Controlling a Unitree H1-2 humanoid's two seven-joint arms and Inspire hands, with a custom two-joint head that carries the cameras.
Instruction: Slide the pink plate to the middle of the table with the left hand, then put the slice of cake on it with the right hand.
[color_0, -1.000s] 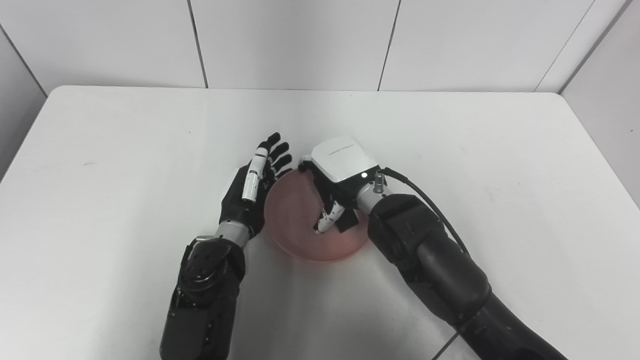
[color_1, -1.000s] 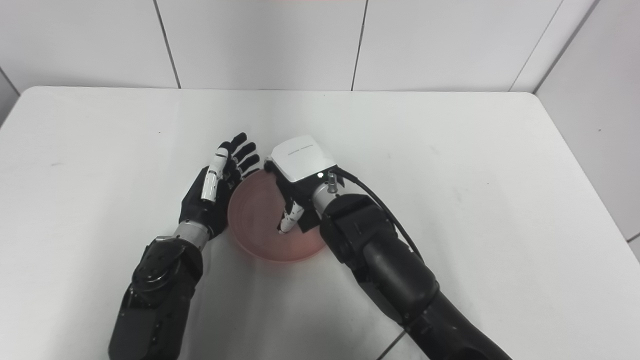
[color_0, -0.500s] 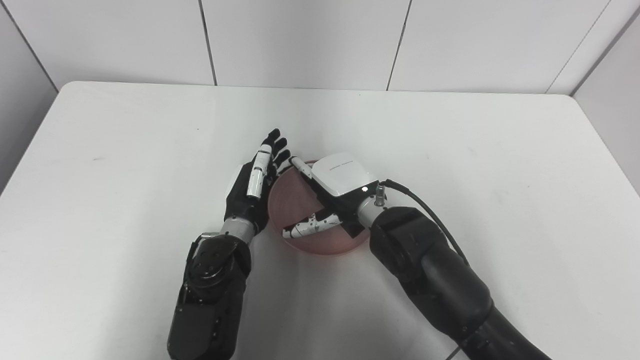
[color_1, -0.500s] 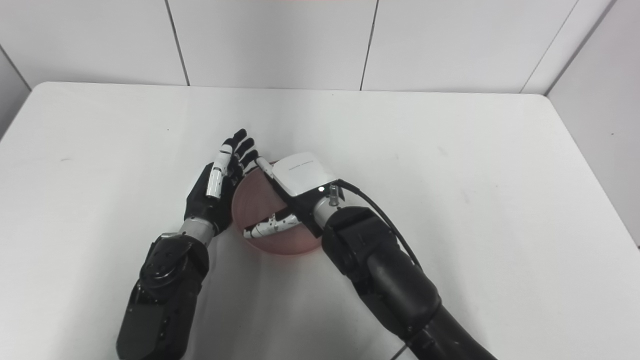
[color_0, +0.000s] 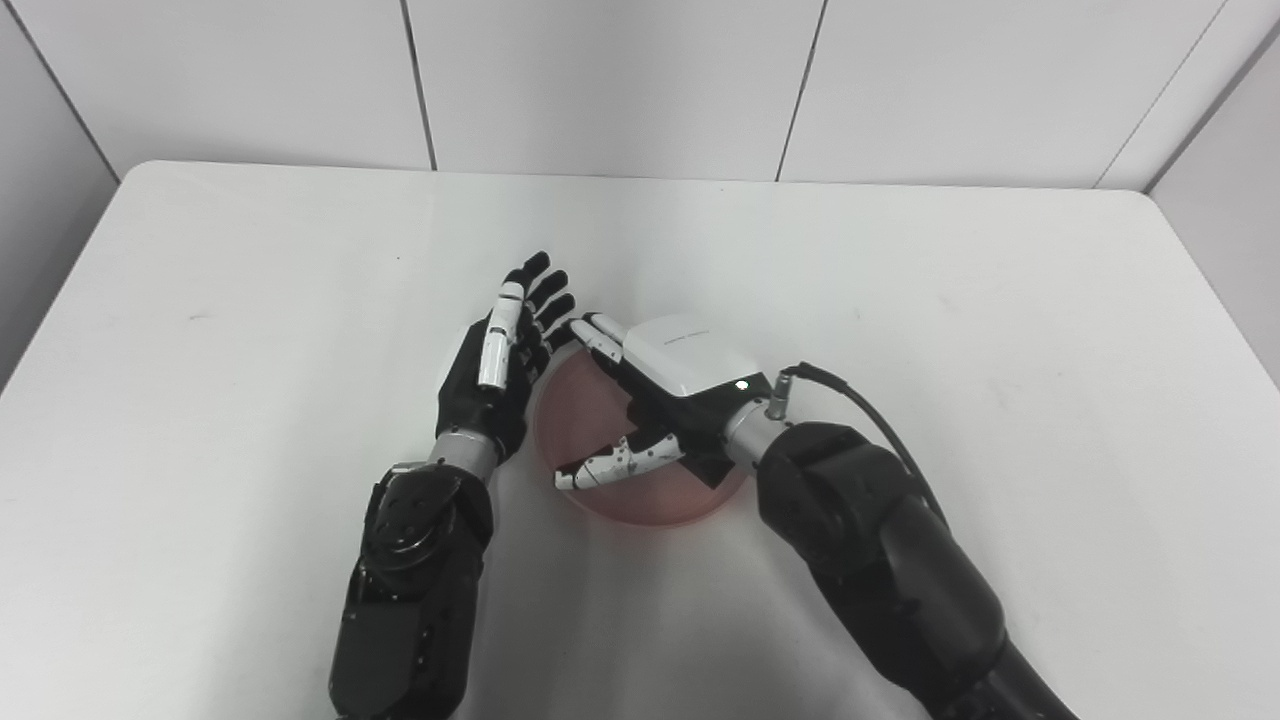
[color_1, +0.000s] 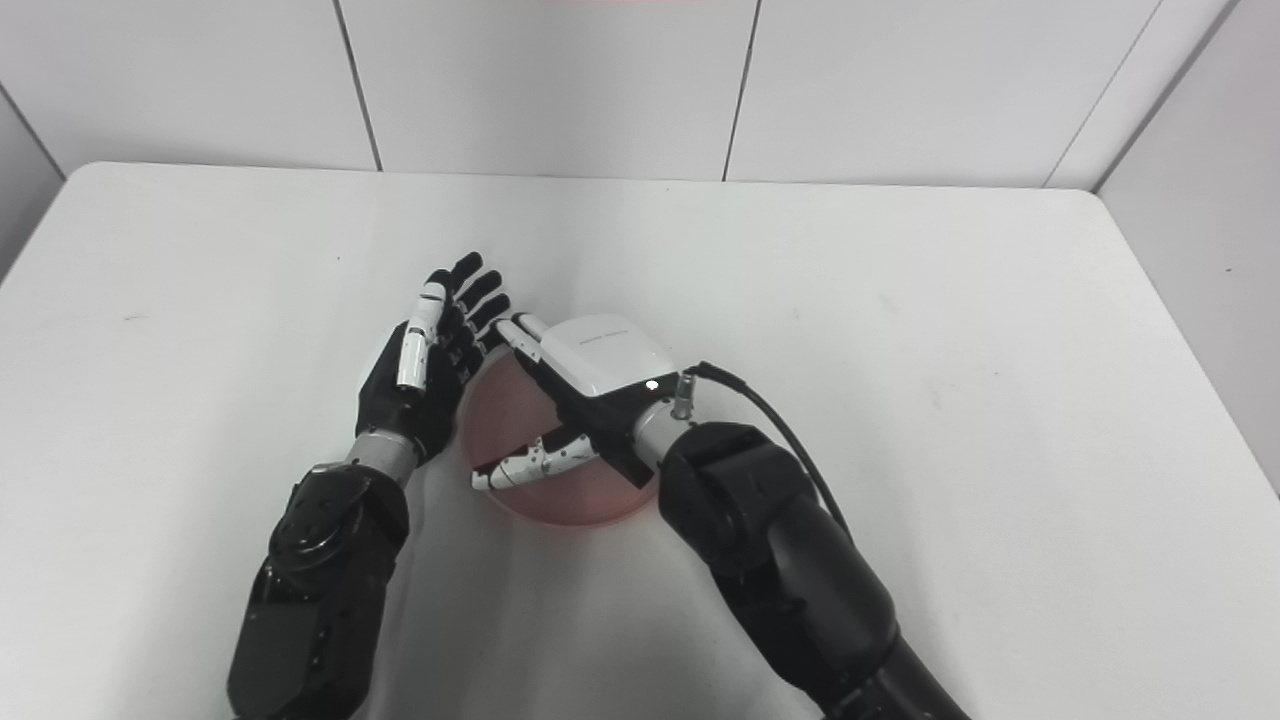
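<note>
The pink plate (color_0: 578, 412) lies flat near the middle of the white table (color_0: 250, 300). My left hand (color_0: 497, 365) is open, edge-on to the table, with its palm against the plate's left rim. My right hand (color_0: 665, 390) hovers low over the plate with its fingers (color_0: 600, 337) and thumb spread apart, holding nothing that I can see. It covers the plate's right half. Part of the dark slice of cake shows on the plate near my right wrist; whatever lies under the right hand is hidden.
White wall panels (color_0: 600, 80) stand close behind the table's far edge. A black cable (color_0: 860, 400) runs from my right wrist along the forearm. Bare table surface lies to the left, right and far side of the plate.
My right hand's fingers, curled down onto the plate a second ago, have uncurled and spread out over it. My left hand stays at the plate's left rim. The view has shifted slightly.
</note>
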